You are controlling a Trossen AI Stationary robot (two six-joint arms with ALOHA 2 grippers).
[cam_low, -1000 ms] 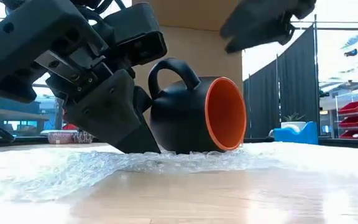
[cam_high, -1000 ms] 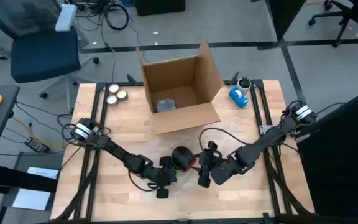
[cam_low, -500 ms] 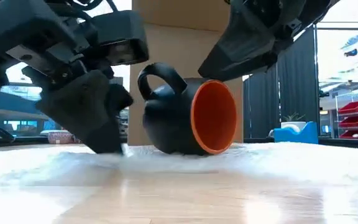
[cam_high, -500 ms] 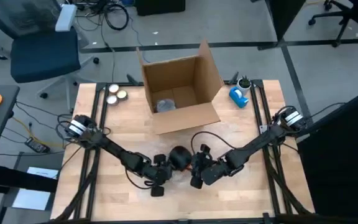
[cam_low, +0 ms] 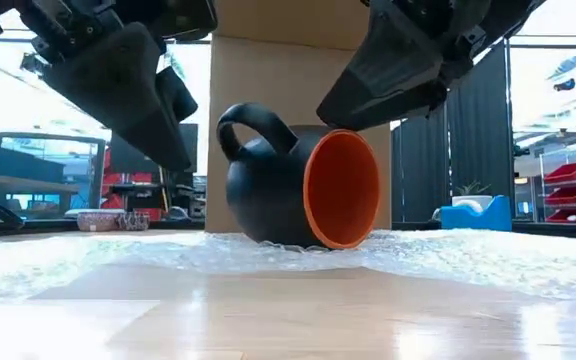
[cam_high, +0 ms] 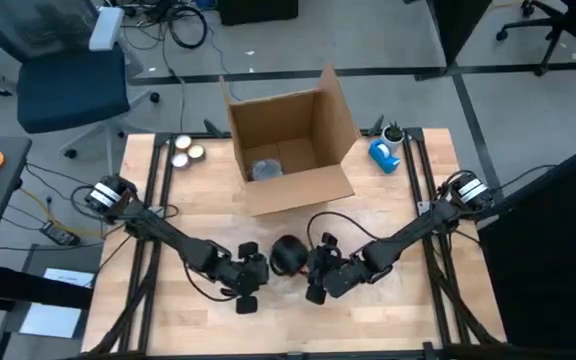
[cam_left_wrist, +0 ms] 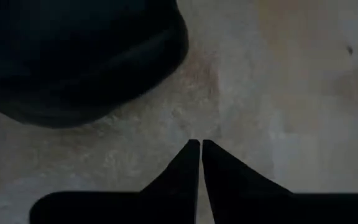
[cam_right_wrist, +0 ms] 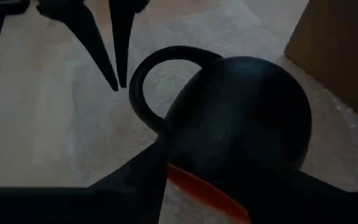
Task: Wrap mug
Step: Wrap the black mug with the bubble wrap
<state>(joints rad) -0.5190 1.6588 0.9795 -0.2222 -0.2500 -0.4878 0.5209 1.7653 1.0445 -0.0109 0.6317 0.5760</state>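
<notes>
Mug (cam_low: pixel 293 185): black outside, orange inside, lying on its side on the sheet of bubble wrap (cam_low: pixel 468 258) at the near middle of the wooden counter (cam_high: pixel 388 205). Low view: orange mouth faces right and slightly toward the camera, handle arches up at the top left. High view: mug (cam_high: pixel 288 255) lies between the two grippers, just in front of the cardboard box (cam_high: pixel 290 140).

Left gripper (cam_high: pixel 251 282): just left of the mug, near it but not touching. Left wrist view: the two fingers (cam_left_wrist: pixel 185 163) are pressed together tip to tip, nothing between them, pointing at the bubble wrap (cam_left_wrist: pixel 241 106) beside the dark curve of the mug (cam_left_wrist: pixel 73 56). Low view: it hangs above the wrap at upper left (cam_low: pixel 128 80), clear of the sheet.

Right gripper (cam_high: pixel 315 280): against the right side of the mug. Right wrist view: one dark finger (cam_right_wrist: pixel 138 177) lies along the mug body (cam_right_wrist: pixel 241 112) under the handle, the orange rim showing at the edge; the other finger shows at the bottom right, so the fingers look spread about the rim, but I cannot tell whether they grip it. Low view: the gripper (cam_low: pixel 408 60) sits just above the mug's top right.

Other items: box stands open at the far middle of the counter with a bundle of clear wrap inside (cam_high: pixel 266 168). Three small round tins (cam_high: pixel 186 151) at far left; blue tape dispenser (cam_high: pixel 383 153) at far right. Blue office chair (cam_high: pixel 63 70) on the floor beyond the counter.
</notes>
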